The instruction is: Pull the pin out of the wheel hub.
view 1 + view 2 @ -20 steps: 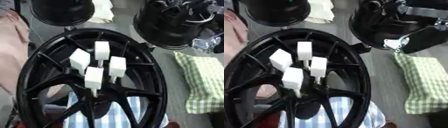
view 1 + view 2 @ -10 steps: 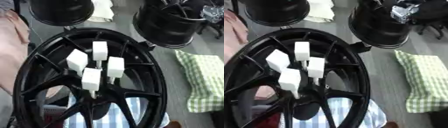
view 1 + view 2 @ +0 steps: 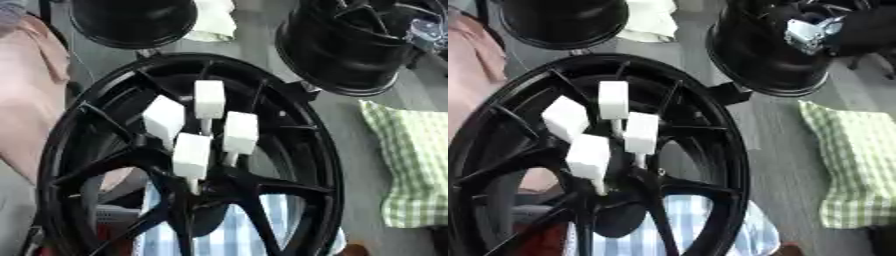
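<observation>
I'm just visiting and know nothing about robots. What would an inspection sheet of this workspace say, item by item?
Surface: grey floor or table, mostly covered.
Job's things: black wheel tilted toward the camera; four white-capped pins standing in its hub, none pulled.
Clutter: green checked cloth at right; blue striped cloth showing through the spokes; white cloth at top.
Hands: a silver and black robot part shows at upper right, hand state unclear; left hand nothing seen.
Cables: nothing seen.
Surroundings: two more black wheels behind; pink fabric at left.
</observation>
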{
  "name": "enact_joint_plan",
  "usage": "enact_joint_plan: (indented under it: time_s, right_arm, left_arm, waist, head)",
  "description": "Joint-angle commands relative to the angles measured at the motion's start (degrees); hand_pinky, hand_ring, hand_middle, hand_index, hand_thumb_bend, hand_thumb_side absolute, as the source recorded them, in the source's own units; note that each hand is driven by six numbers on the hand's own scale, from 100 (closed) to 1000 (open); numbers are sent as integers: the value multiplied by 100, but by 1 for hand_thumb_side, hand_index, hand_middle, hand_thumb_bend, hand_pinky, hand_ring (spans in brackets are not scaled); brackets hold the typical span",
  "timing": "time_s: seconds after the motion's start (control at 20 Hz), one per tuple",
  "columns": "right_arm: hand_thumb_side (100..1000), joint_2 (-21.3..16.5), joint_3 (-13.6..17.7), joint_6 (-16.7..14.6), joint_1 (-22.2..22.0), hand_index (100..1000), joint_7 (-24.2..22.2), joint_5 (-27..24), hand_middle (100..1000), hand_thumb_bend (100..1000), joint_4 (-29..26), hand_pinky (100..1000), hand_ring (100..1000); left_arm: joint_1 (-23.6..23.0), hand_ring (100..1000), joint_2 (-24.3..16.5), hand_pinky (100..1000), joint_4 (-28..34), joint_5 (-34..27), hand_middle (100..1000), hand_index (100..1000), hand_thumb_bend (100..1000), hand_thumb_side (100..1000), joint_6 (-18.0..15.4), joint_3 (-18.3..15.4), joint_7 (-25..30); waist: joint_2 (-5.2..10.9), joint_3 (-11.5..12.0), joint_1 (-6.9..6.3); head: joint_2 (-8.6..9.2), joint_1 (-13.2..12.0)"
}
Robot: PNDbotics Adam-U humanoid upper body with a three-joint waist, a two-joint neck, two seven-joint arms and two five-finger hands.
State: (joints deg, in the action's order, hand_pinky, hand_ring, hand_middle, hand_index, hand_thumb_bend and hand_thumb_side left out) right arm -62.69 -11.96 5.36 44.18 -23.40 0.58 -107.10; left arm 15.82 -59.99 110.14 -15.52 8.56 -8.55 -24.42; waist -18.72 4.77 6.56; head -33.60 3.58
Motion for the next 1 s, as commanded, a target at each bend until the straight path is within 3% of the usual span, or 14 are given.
enact_joint_plan:
  time_s: [0.05,0.25,0.5,0.75,1.0]
  right_arm:
    - [709,-41,223,196,-104,795,317,-87,732,100,73,843,748]
    - [714,164,549,465,-501,789,1086,-654,719,100,62,844,733]
    - [704,387,955,545,-928,775,1920,-1075,699,100,-65,840,711]
    - [711,417,1062,567,-1112,770,2237,-1168,693,100,-142,837,706]
    - [719,448,1052,595,-1087,770,2279,-1167,691,100,-150,836,704]
  left_arm:
    - [340,802,-504,860,57,1042,741,846,577,600,-287,141,1306]
    - [1172,819,-784,886,-220,2422,759,857,590,579,-1102,581,3614]
    - [2061,836,-913,902,-518,2885,786,871,622,550,-1790,1329,5335]
    - [2450,841,-888,904,-385,3005,786,876,636,509,-1940,1886,6671]
    - [2736,842,-715,897,-503,2949,788,877,653,448,-1751,2341,7198]
  waist:
    - [162,10,-78]
    - [201,26,-140]
    - [204,22,-158]
    - [178,-12,-138]
    - [176,-18,-135]
  head:
    - [63,73]
    - [68,128]
    - [79,137]
    - [25,149]
    - [-94,63]
